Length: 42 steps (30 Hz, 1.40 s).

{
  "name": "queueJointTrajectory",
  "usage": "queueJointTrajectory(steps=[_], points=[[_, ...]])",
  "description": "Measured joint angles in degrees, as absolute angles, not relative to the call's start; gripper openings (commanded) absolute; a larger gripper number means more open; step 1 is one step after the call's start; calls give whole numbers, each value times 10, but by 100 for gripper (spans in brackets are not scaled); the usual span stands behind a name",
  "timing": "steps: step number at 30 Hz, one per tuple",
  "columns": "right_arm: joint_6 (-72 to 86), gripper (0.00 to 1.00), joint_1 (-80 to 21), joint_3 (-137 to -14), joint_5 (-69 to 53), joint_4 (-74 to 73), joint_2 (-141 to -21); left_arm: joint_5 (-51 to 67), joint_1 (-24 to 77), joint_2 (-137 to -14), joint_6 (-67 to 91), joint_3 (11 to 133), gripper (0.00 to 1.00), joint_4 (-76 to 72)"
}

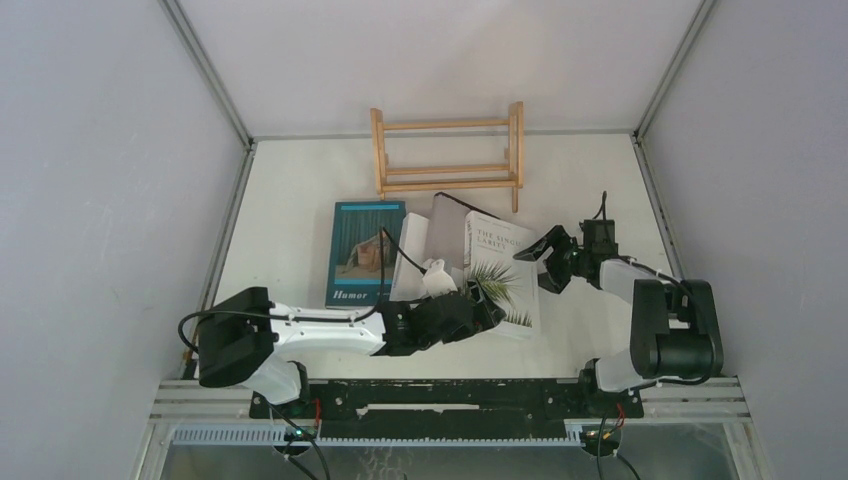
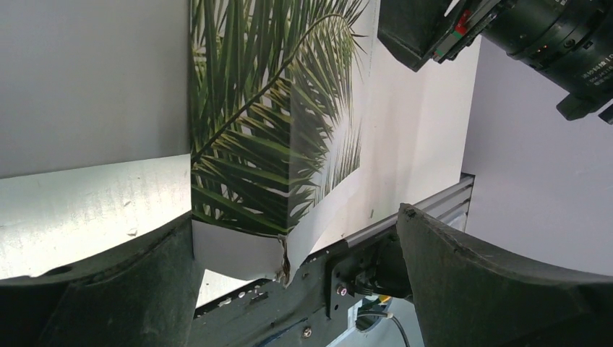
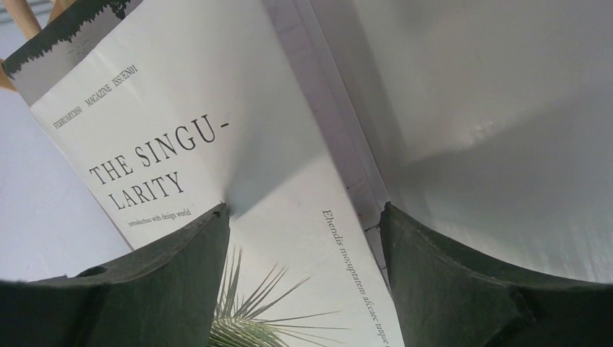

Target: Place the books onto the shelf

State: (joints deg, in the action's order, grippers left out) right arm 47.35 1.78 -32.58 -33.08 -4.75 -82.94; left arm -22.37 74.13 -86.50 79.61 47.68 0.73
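The left arm (image 1: pixel 320 330) and the right arm (image 1: pixel 650 310) look the same, each with a white rounded link between bulky black joints. A thin black cable (image 1: pixel 398 250) loops out of the left one. The fingers (image 3: pixel 463 282) are dark, matte and curved, narrowing from broad bases to blunt tips.

The white desk (image 1: pixel 290 200) carries the wooden shelf (image 1: pixel 447 168) at its far edge. Nearer, side by side, lie the teal "Humor" book (image 1: pixel 365 250), a white book (image 1: pixel 411 262), a grey book (image 1: pixel 448 216) and "The Singularity" (image 1: pixel 500 252).
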Motion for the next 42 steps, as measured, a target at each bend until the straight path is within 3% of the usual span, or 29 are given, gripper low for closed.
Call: queueJointTrajectory(steps=[8,18,42], points=[[447,81,11,-335,-359,-46,-843,-225,741,-865,794,477,98,-1],[424,81,11,-335,-365,-67,-827,-223,748,-865,769,477,87,-24],[418,81,-4,-334,-369,-85,-801,-223,757,-865,704,534,82,47]])
